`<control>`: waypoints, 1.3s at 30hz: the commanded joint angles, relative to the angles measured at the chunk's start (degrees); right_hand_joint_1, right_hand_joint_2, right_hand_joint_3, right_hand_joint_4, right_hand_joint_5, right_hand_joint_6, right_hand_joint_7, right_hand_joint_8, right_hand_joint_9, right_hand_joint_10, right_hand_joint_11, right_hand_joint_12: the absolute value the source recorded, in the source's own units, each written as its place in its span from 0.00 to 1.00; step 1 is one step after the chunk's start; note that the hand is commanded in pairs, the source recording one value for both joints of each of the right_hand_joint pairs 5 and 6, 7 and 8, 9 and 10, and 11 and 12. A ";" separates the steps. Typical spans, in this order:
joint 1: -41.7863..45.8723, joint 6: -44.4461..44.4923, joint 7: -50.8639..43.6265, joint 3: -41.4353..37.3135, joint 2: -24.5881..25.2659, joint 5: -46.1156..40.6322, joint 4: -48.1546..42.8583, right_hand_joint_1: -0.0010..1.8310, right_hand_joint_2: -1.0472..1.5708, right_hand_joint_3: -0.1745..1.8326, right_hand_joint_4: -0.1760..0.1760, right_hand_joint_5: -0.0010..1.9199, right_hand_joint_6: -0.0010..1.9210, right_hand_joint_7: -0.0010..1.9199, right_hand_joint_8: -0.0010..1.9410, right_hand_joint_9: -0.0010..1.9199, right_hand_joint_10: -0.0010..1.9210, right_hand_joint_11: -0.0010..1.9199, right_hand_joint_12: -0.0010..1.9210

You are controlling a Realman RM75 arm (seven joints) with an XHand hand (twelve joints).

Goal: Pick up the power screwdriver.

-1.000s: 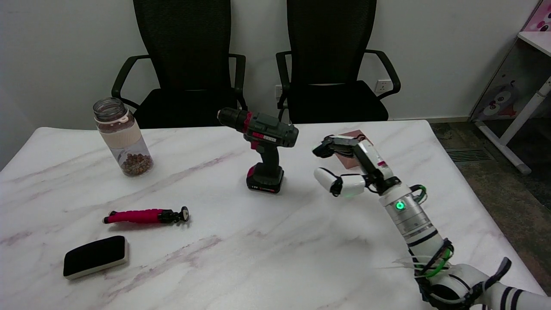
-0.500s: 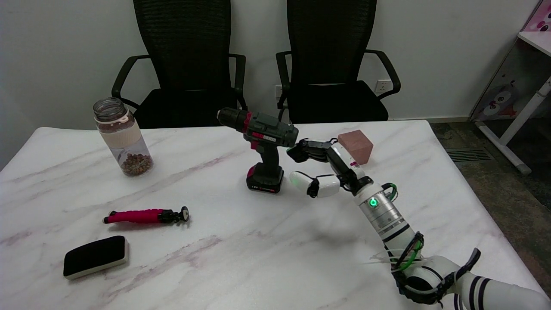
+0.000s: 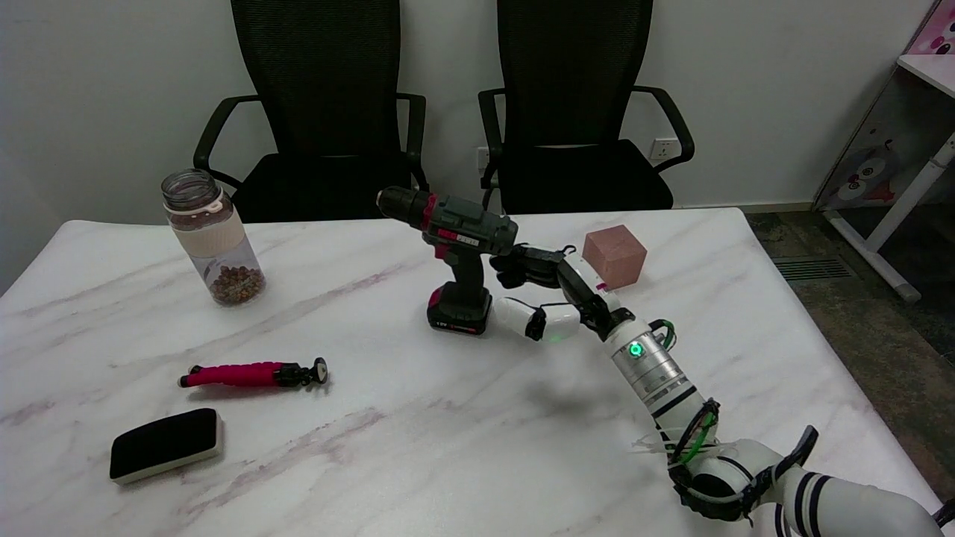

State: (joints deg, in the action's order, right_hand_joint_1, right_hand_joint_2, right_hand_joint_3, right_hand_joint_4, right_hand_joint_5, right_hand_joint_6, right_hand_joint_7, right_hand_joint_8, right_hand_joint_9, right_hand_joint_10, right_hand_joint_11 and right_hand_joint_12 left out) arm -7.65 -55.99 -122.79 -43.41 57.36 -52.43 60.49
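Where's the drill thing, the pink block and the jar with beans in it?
power screwdriver [image 3: 464, 262], head view, on its dark handle below the body.
pink block [image 3: 615, 256], head view, on its front face.
jar [image 3: 215, 239], head view, on its cream sleeve above the beans.

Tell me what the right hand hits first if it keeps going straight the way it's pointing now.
Most likely the power screwdriver: the right hand, fingers apart, points at its grip, just beside it. From one view I cannot tell whether they already touch.

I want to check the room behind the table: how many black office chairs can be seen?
2. One black office chair stands behind the table's far edge at left of centre, the other beside it, to its right. Their lower parts are hidden.
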 commanded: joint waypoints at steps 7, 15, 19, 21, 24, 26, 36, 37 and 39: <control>-2.61 0.79 7.31 0.83 3.34 -2.42 -7.23 0.44 0.51 0.60 0.04 0.24 0.24 0.24 0.24 0.33 0.33 0.32 0.32; -5.33 0.79 8.62 0.99 6.01 -2.42 -9.85 0.43 0.48 0.59 0.11 0.21 0.21 0.21 0.20 0.33 0.33 0.31 0.31; -7.31 0.79 14.79 1.68 8.08 -2.42 -13.94 0.43 0.44 0.58 0.19 0.20 0.20 0.20 0.20 0.32 0.32 0.28 0.28; -8.49 0.63 17.19 1.82 9.28 -2.05 -16.03 0.43 0.43 0.57 0.23 0.19 0.19 0.19 0.19 0.31 0.31 0.27 0.27; -10.00 0.51 18.89 2.33 9.99 -1.89 -17.49 0.43 0.42 0.56 0.28 0.18 0.18 0.18 0.18 0.30 0.30 0.26 0.26; -10.78 0.74 18.91 2.71 10.24 -1.92 -17.86 0.43 0.41 0.55 0.31 0.18 0.18 0.18 0.18 0.30 0.30 0.25 0.25; -13.56 1.91 23.49 3.94 13.46 -1.90 -22.49 0.43 0.38 0.55 0.39 0.15 0.15 0.15 0.15 0.28 0.28 0.21 0.21; -13.65 2.15 23.92 3.94 13.57 -1.86 -22.64 0.43 0.38 0.55 0.40 0.15 0.15 0.15 0.15 0.27 0.27 0.21 0.21; -13.83 2.58 24.36 4.06 13.89 -1.77 -22.70 0.43 0.37 0.55 0.42 0.15 0.15 0.15 0.14 0.27 0.27 0.20 0.20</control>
State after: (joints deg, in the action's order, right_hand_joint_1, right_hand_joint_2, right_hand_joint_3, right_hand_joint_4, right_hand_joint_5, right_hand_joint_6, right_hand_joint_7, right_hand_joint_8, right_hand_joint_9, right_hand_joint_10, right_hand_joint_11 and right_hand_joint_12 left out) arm -17.02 -55.13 -106.58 -40.78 66.64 -54.50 44.42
